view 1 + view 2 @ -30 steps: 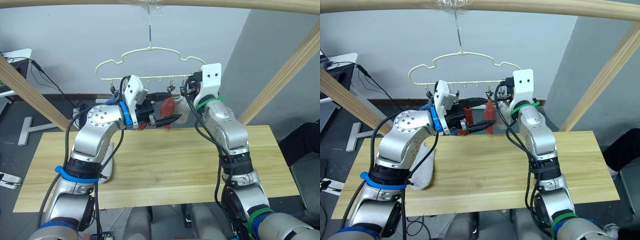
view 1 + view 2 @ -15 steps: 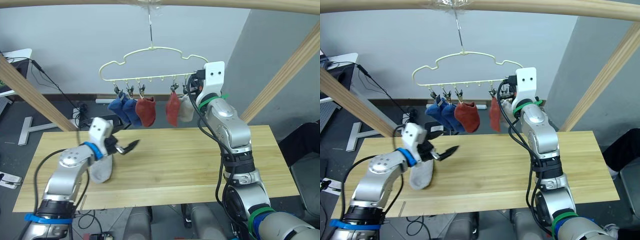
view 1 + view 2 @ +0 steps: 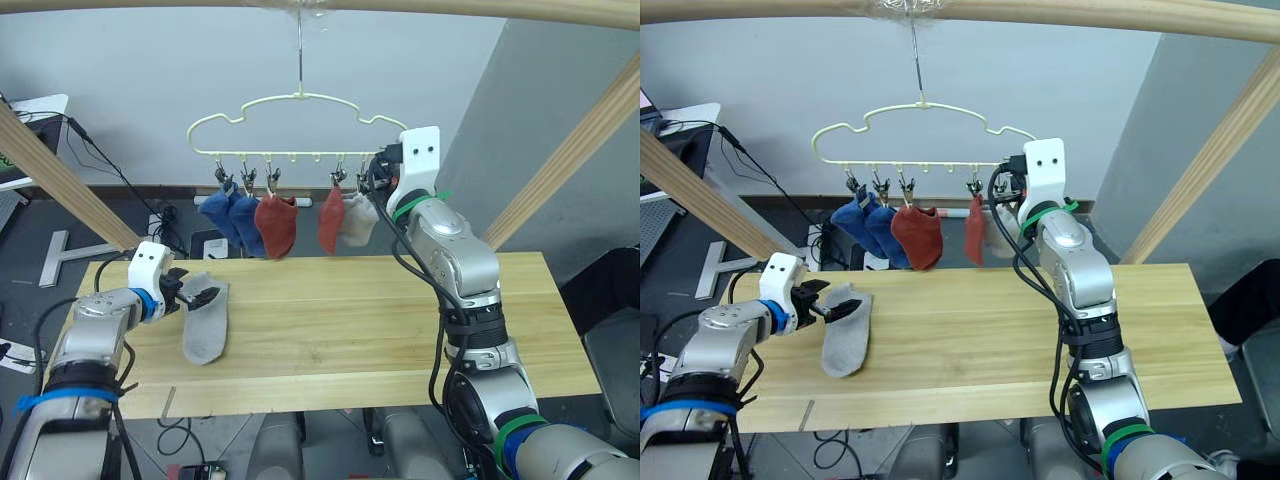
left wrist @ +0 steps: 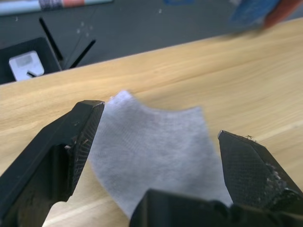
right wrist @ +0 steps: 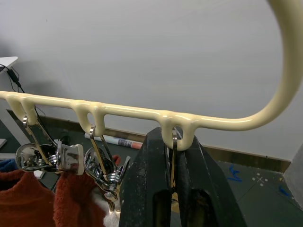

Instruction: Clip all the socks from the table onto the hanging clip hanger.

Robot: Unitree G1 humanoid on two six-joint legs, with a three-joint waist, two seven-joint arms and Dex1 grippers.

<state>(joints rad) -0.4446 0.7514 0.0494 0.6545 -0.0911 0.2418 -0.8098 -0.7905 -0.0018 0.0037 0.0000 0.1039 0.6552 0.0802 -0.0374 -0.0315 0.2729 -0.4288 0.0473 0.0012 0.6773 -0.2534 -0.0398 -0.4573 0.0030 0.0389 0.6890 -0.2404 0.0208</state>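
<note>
Last soft light grey sock (image 3: 206, 323) lies flat on the long yellow wood table (image 3: 400, 330) | my left gripper (image 4: 156, 156) is spread wide around its end, ready to grab | my right gripper (image 5: 171, 189) pinches the end clip (image 5: 173, 161) of the pale yellow wire hanger (image 3: 300, 125), I think to hold it steady.

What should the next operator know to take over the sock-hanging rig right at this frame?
Left gripper: open, its fingers on either side of one end of the last grey sock, which lies flat on the table.
Right gripper: shut on the clip at the right end of the clip hanger, up at the bar.
Done: five socks are clipped: two blue socks, two red socks, one grey sock.
Left: grasp the table sock, lift it and fix it in the clip under the right gripper.
</note>
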